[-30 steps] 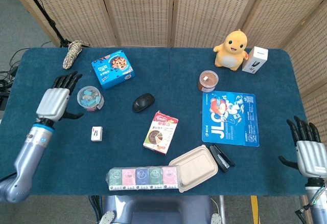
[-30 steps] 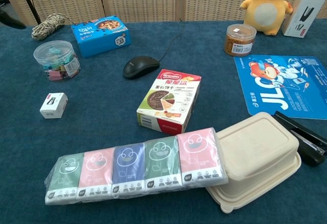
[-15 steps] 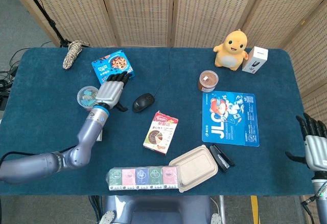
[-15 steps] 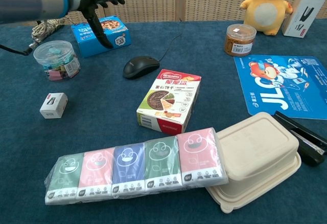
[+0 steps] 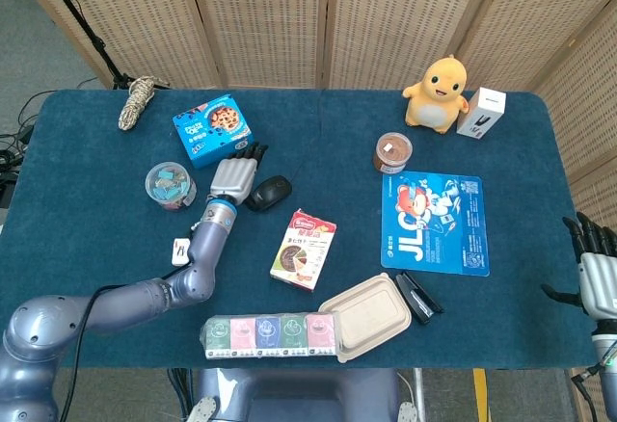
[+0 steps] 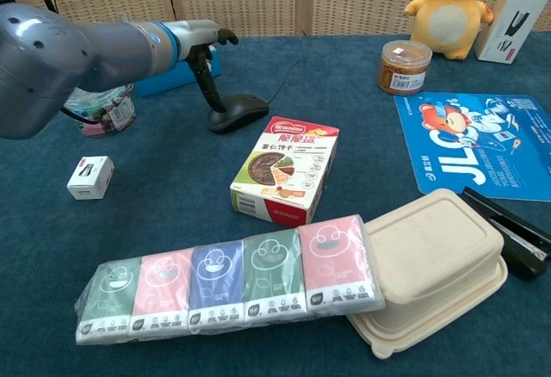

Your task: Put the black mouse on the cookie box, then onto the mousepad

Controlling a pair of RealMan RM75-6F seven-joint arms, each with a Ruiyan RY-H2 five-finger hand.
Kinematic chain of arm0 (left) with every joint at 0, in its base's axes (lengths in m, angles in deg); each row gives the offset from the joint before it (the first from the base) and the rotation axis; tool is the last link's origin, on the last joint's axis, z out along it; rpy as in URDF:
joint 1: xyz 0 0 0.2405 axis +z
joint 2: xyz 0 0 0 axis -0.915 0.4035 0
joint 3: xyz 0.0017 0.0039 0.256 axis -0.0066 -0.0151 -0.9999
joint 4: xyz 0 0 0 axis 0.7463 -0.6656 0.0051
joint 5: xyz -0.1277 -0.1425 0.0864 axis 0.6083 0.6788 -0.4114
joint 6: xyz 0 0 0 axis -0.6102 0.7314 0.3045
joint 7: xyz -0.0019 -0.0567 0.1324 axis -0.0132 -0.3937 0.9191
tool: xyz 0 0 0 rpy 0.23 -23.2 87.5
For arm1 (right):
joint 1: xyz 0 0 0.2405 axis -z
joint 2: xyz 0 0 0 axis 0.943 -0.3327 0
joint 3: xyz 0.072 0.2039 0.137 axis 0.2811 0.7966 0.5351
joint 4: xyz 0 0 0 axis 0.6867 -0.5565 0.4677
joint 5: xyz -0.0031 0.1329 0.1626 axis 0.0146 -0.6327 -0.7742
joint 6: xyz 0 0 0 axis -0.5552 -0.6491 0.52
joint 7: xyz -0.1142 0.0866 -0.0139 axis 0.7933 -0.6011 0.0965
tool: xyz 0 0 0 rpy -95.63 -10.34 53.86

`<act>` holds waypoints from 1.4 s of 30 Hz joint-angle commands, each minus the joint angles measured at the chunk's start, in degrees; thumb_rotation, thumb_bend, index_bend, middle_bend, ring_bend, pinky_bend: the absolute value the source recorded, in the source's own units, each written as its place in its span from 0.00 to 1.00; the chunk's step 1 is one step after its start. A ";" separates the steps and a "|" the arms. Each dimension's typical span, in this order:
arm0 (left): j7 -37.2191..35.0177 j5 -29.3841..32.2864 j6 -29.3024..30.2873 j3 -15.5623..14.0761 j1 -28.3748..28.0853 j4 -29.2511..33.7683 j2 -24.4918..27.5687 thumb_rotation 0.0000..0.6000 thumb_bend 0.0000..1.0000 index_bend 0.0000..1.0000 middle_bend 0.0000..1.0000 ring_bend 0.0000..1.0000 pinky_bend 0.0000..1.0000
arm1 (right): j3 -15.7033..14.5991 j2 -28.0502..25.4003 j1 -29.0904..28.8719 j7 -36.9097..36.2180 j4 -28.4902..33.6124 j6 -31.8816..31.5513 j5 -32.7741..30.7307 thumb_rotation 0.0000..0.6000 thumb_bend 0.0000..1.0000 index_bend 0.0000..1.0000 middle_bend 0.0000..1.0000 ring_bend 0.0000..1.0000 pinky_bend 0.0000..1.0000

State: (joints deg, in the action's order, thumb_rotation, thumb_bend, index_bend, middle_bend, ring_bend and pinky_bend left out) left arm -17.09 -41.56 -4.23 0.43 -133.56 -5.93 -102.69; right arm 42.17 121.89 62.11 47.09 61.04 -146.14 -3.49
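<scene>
The black mouse (image 5: 273, 191) (image 6: 238, 112) lies on the blue cloth, its cable running back. My left hand (image 5: 236, 173) (image 6: 200, 34) hovers at its left side with fingers spread and nothing held; the thumb (image 6: 207, 80) points down beside the mouse, and I cannot tell if it touches. The blue cookie box (image 5: 211, 129) (image 6: 164, 84) sits just behind the hand, mostly hidden by my arm in the chest view. A red-and-white biscuit box (image 5: 303, 249) (image 6: 282, 170) lies in front of the mouse. The blue mousepad (image 5: 434, 222) (image 6: 482, 149) lies at the right. My right hand (image 5: 598, 273) hangs open at the table's right edge.
A clip jar (image 5: 171, 184) and a small white box (image 5: 182, 250) lie left of the mouse. A tissue pack (image 5: 270, 335), a beige lunch box (image 5: 366, 316) and a stapler (image 5: 417, 297) line the front. A brown jar (image 5: 391, 152), a yellow toy (image 5: 439, 92) and a rope coil (image 5: 138, 102) stand at the back.
My left arm has swung from the table's left edge rightward, past the clip jar, to the mouse's side. My right hand has drifted slightly to the right at the right edge.
</scene>
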 commanded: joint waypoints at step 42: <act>6.50 -0.58 1.95 8.57 -4.09 -22.43 -17.72 1.00 0.07 0.57 0.51 0.54 0.65 | -0.24 -0.62 -0.18 -4.56 -1.50 1.77 -0.31 1.00 0.00 0.00 0.00 0.00 0.00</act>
State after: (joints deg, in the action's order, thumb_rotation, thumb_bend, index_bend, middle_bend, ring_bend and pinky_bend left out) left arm -10.35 -41.95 -2.32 8.69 -137.98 -28.74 -120.67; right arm 41.94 121.27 61.94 42.53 59.53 -144.38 -3.81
